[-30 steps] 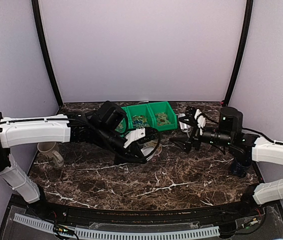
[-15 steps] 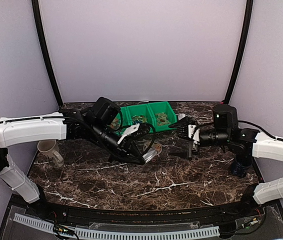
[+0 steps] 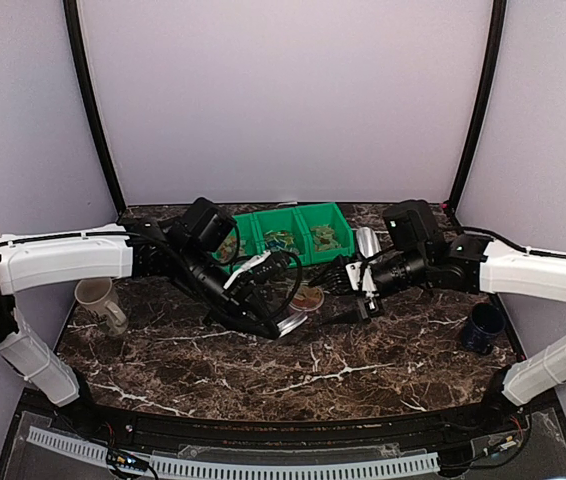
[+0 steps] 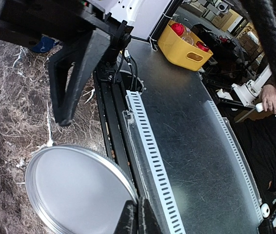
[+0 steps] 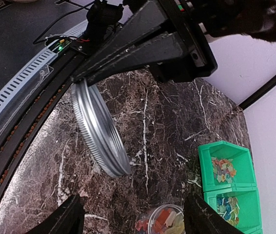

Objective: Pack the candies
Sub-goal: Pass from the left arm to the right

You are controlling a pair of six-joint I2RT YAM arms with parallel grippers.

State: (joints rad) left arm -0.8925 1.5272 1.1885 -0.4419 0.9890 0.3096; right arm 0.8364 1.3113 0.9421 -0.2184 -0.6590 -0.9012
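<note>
A small clear jar (image 3: 309,298) holding orange and pale candies (image 5: 167,220) stands on the marble in front of the green bin (image 3: 293,232). My left gripper (image 4: 137,219) is shut on the rim of a round silver lid (image 4: 74,190). It holds the lid (image 3: 291,322) tilted just near-left of the jar. My right gripper (image 5: 135,222) is open, its fingers (image 5: 69,219) spread wide, and the jar (image 5: 165,222) stands well below them. More candies (image 5: 223,168) fill the bin's compartments (image 5: 228,185).
A beige mug (image 3: 98,300) lies at the left of the table and a dark blue mug (image 3: 483,325) stands at the right. A shiny metal piece (image 3: 368,240) sits right of the bin. A slotted rail (image 4: 152,151) runs along the near edge.
My right arm has swung left, bringing its gripper toward the jar. My left gripper has carried the lid a little toward the near edge, leaving the jar's candies showing.
</note>
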